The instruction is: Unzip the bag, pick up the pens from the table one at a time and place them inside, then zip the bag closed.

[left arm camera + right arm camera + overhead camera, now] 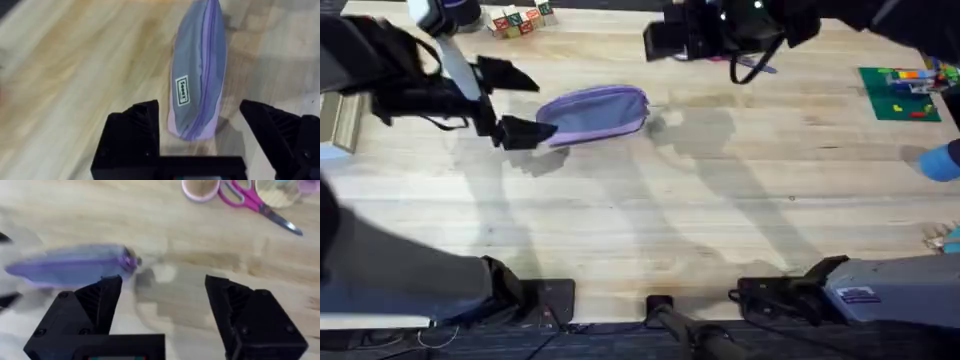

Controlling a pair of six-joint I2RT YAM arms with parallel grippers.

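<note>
Two grippers open, neither holding anything.
Bag (595,113) lies on the table (650,220), zipper shut along its length; left gripper (515,100) straddles its near end with fingers spread, right gripper (162,310) hovers spread beside the opposite end.

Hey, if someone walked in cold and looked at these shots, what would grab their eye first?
Probably the lavender bag, lying zipped on the pale wooden table at centre. Next, the left hand, open and straddling the bag's near end, with the right hand open off past the bag's other end. Pink-handled scissors lie beyond.
</note>
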